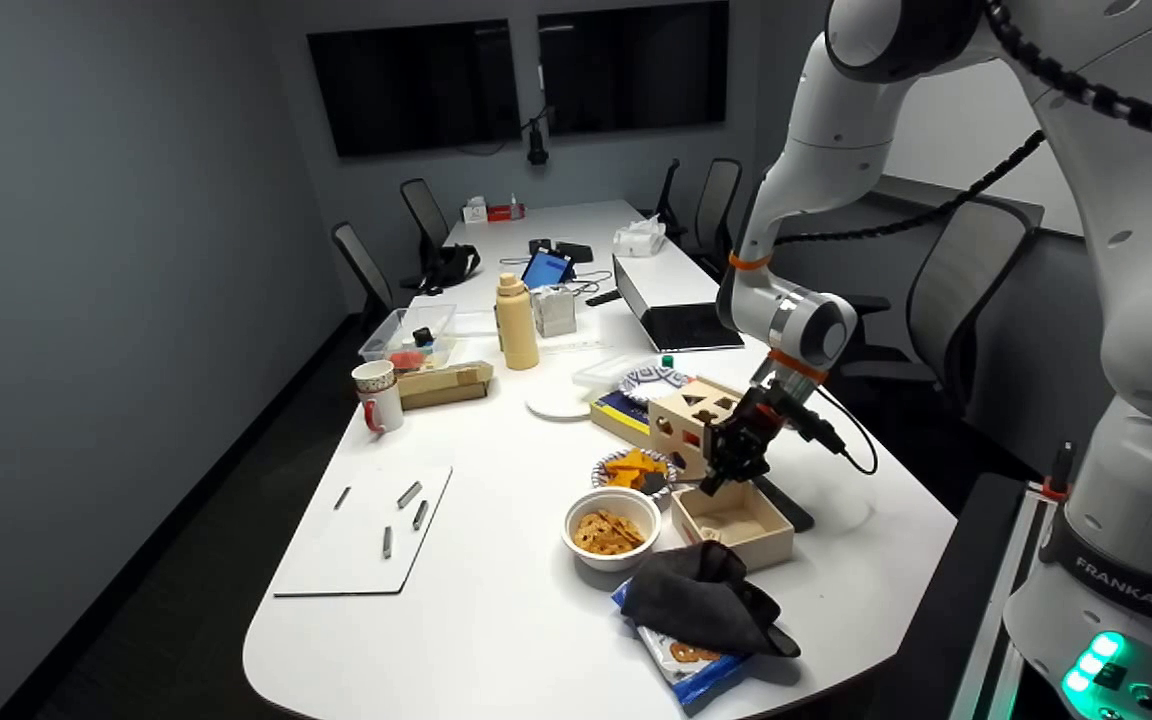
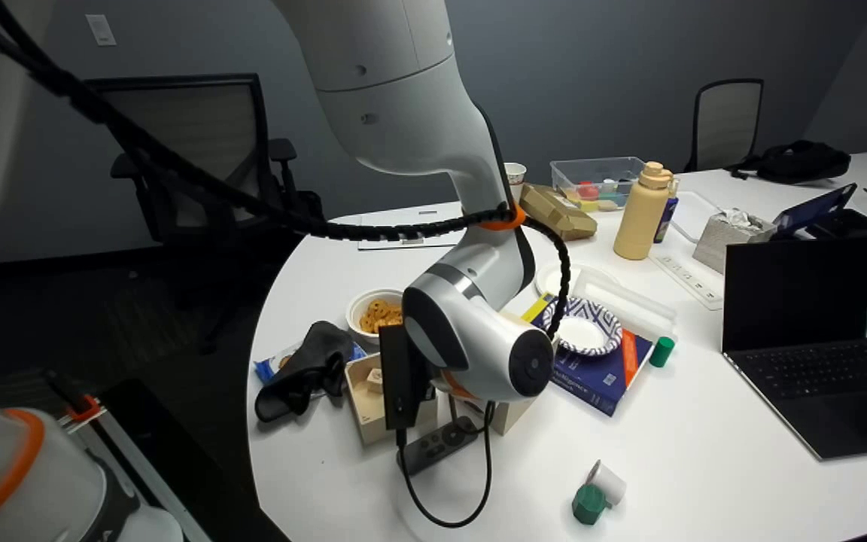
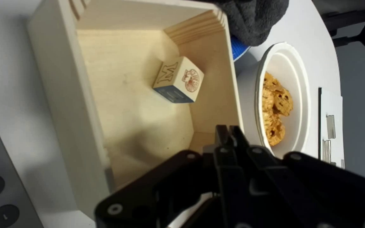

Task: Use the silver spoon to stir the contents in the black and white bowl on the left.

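Note:
The black and white bowl point(image 1: 600, 473) stands on the table in an exterior view, with orange-yellow chips point(image 1: 633, 463) as its contents and a dark patch at its right side. The arm hides it in the other exterior picture, and it cannot be made out in the wrist view. My gripper point(image 1: 711, 486) is right of this bowl, low over the wooden box. In the wrist view the gripper point(image 3: 228, 130) has its fingertips almost together. A thin silvery sliver, apparently the silver spoon point(image 3: 234, 141), shows between them. The rest of the spoon is hidden.
A white bowl of round snacks point(image 3: 302, 79) stands beside the wooden box point(image 3: 87, 104), which holds a letter block point(image 3: 177, 80). A dark cloth point(image 1: 701, 600) lies on a blue bag. A shape-sorter cube point(image 1: 671, 435) stands behind the box, and a remote point(image 2: 437, 446) lies beside it.

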Action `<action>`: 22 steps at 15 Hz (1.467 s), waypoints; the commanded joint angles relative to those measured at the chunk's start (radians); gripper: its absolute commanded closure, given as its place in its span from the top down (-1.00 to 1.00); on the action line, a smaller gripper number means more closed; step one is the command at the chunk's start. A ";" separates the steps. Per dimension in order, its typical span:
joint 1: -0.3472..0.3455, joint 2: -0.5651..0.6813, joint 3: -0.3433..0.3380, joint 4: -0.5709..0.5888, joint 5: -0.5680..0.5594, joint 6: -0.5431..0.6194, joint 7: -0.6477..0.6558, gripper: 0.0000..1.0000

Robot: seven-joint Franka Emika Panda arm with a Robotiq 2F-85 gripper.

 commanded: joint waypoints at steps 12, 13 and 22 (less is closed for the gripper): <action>0.165 -0.113 0.021 0.059 -0.648 0.107 0.638 -0.98; 0.169 -0.115 0.033 0.063 -0.687 0.126 0.669 -0.98; 0.192 -0.203 0.088 0.030 -0.963 0.307 0.886 -0.98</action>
